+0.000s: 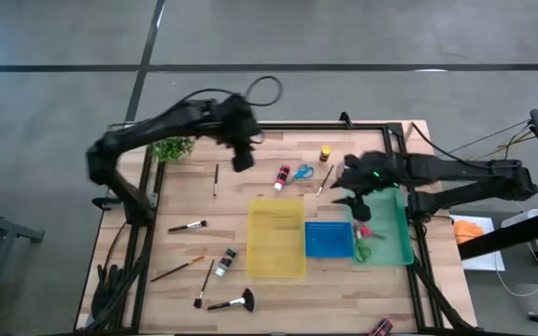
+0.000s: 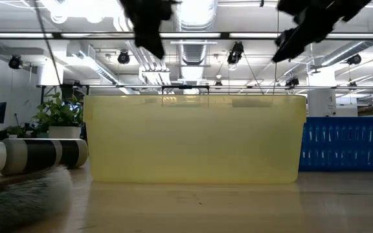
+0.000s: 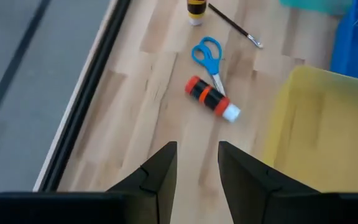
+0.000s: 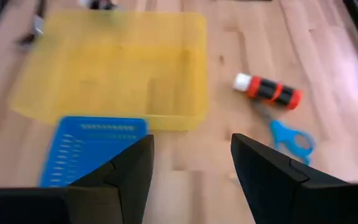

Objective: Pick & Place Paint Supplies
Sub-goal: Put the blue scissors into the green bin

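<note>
Both claws hang above the counter (image 1: 204,205) with nothing in them. Left claw (image 3: 197,163), at about 11 o'clock from the yellow tray (image 1: 276,236), has its fingers spread by a narrow gap. Right claw (image 4: 191,163), at about 2 o'clock from that tray, has its fingers spread wider.

Between the two claws, at 12 o'clock from the yellow tray, lie a red paint bottle (image 3: 211,99) on its side and blue scissors (image 3: 209,55) just beside it. A small yellow bottle (image 1: 325,153) stands farther toward 12, with a thin paintbrush (image 1: 325,179) near it.

A blue tray (image 1: 330,239) sits touching the yellow one at 3 o'clock, and a green tray (image 1: 392,233) lies beyond it, holding green-handled scissors (image 1: 362,250).

At 9 o'clock from the yellow tray lie more brushes (image 1: 187,226) and a black bottle (image 1: 225,260); a black fan brush (image 1: 233,301) lies toward 7. A leafy plant (image 1: 173,147) stands at the counter's 10 o'clock corner.
</note>
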Action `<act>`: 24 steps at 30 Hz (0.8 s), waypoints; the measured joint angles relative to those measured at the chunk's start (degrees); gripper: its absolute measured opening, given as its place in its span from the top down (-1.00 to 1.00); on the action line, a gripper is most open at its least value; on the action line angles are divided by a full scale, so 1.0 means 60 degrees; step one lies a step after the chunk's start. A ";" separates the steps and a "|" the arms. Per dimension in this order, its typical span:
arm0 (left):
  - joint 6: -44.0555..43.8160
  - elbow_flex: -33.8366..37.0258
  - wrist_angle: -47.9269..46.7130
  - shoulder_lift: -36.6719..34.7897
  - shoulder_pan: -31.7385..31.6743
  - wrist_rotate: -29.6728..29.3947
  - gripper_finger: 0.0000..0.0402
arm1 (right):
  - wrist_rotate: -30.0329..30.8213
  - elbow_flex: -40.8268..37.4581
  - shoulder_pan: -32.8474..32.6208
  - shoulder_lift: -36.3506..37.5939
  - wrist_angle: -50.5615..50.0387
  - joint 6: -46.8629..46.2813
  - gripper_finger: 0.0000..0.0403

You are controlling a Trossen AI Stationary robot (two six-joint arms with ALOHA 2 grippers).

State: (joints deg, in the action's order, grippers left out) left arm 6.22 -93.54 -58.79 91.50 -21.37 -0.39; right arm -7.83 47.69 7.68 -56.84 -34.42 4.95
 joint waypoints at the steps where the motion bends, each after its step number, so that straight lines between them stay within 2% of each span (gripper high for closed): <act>1: -0.0156 0.0405 0.0039 -0.0480 0.0005 -0.0057 0.36 | -0.0220 0.0145 0.0330 -0.0352 0.0019 0.0447 -0.05; 6: -0.0759 0.2226 0.0257 -0.2749 0.0091 -0.0293 0.36 | -0.1224 0.0730 0.1481 -0.2141 -0.0006 0.1875 -0.05; 10: -0.0881 0.3310 0.1057 -0.4463 0.0270 -0.0300 0.36 | -0.1301 0.0800 0.1963 -0.3317 -0.0009 0.2549 -0.05; 14: -0.1123 0.4064 0.1690 -0.5622 0.0368 -0.0396 0.36 | -0.1535 0.0914 0.2318 -0.4394 0.0069 0.2927 -0.05; 20: -0.1038 0.4545 0.1786 -0.6326 0.0361 -0.0519 0.36 | -0.1566 0.1956 0.2615 -0.5970 0.0119 0.3027 -0.03; 24: -0.0740 0.4580 0.1782 -0.6361 0.0363 -0.0554 0.36 | -0.1576 0.2709 0.2863 -0.7149 -0.0181 0.3108 0.14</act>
State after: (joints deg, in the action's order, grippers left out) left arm 1.78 -66.06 -48.10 53.33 -19.19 -3.72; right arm -17.28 63.94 24.86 -99.73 -35.51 23.59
